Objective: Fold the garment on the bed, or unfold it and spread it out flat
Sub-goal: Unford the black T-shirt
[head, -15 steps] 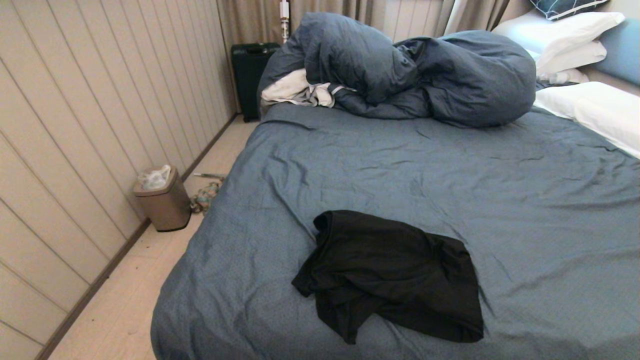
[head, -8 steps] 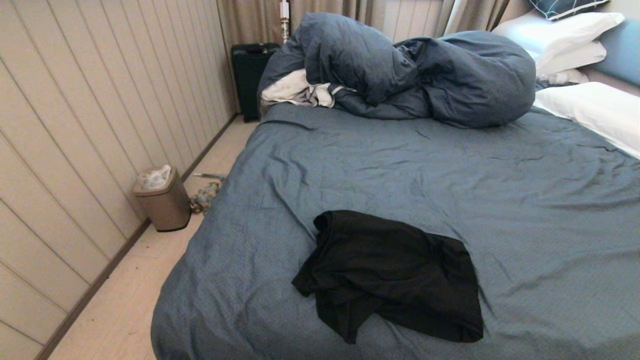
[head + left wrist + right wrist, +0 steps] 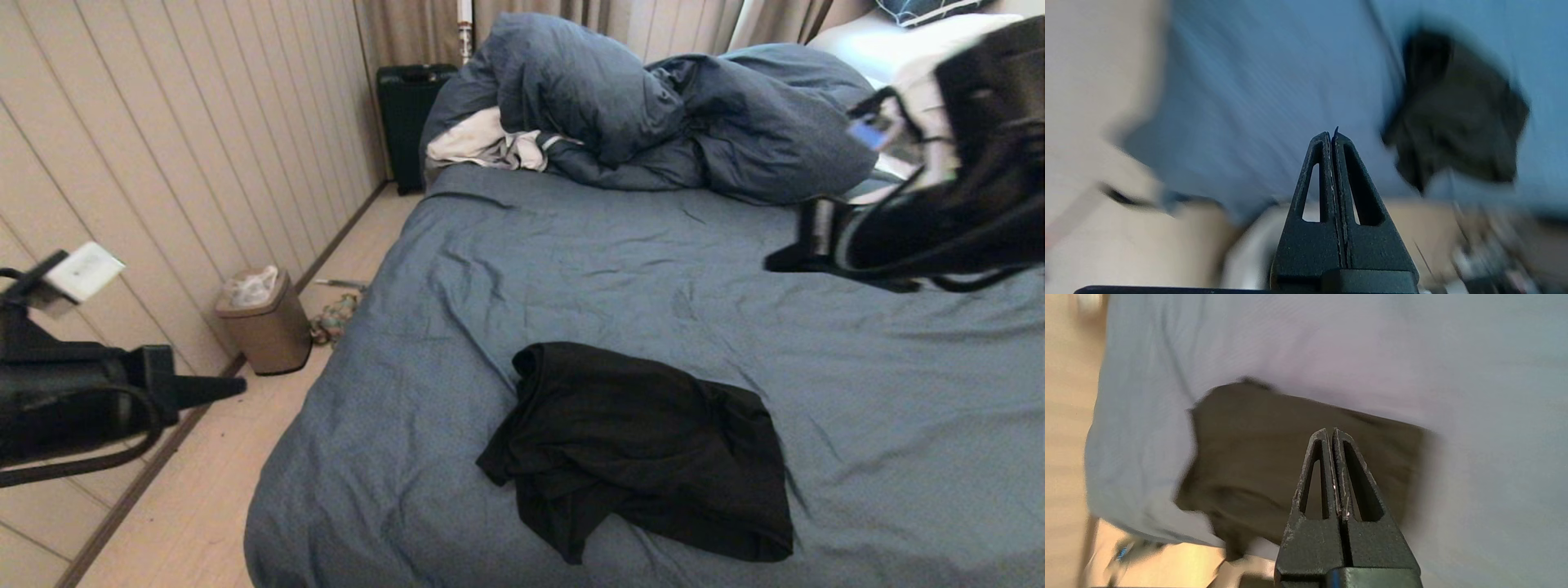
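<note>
The black garment (image 3: 645,449) lies crumpled on the slate-blue bed (image 3: 620,269) near its front edge. It also shows as a dark patch in the left wrist view (image 3: 1457,110) and the right wrist view (image 3: 1274,457). My left gripper (image 3: 233,387) hangs over the floor left of the bed, shut and empty, its jaws pressed together (image 3: 1332,134). High over the bed's right side, far from the garment, my right gripper (image 3: 775,261) is shut with nothing in it (image 3: 1331,432).
A bulky dark-blue duvet (image 3: 653,114) with a white cloth (image 3: 482,143) is piled at the bed's far end, white pillows (image 3: 865,45) at the back right. On the floor left of the bed stand a bin (image 3: 261,322) and a black suitcase (image 3: 408,122).
Both arms have come into the head view: the left at the left edge over the floor, the right high at the right. The garment has not moved.
</note>
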{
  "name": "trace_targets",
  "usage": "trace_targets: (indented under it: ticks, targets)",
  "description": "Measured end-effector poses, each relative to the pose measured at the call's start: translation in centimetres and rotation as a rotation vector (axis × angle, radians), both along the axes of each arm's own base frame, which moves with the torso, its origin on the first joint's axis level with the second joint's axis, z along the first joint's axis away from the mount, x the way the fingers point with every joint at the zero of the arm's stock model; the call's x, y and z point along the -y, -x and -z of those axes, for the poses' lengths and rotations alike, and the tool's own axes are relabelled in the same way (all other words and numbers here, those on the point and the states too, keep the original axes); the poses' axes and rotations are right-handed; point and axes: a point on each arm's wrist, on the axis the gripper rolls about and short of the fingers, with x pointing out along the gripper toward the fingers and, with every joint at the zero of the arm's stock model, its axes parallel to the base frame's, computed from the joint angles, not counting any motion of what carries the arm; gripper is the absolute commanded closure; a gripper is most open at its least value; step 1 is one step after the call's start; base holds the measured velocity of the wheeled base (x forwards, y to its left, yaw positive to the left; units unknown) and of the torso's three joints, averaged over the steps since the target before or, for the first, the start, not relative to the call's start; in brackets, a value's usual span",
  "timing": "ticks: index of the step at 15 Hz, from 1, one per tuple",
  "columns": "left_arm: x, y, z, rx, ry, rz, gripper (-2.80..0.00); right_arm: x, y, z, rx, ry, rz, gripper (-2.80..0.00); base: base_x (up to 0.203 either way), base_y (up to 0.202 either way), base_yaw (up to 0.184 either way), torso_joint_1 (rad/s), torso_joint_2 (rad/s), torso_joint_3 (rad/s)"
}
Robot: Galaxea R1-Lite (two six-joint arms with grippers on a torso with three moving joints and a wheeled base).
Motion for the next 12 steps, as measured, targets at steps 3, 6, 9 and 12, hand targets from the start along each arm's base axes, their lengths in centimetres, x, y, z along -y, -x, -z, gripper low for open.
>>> trace_targets:
  ticks: [3, 6, 9, 12]
  targets:
    - [1.2, -1.5, 3.0, -0.088, 0.021, 0.035, 0.00, -10.8, -4.0, 4.9, -0.183, 0.127, -0.186, 0.00, 0.000, 0.000, 0.000, 0.000, 0.00, 0.000]
    - [1.5, -2.1, 4.5, -0.160, 0.015, 0.035, 0.00, -18.7, -3.1, 9.5, -0.249, 0.285, -0.317, -2.80, 0.000, 0.000, 0.000, 0.000, 0.00, 0.000]
    - [1.5, -2.1, 5.0, -0.176, 0.010, 0.032, 0.00, -22.4, -2.5, 13.1, -0.258, 0.425, -0.379, -2.80, 0.000, 0.000, 0.000, 0.000, 0.00, 0.000]
    - [1.5, -1.9, 5.1, -0.179, 0.010, 0.033, 0.00, -23.7, -3.7, 15.3, -0.220, 0.470, -0.345, -2.80, 0.000, 0.000, 0.000, 0.000, 0.00, 0.000]
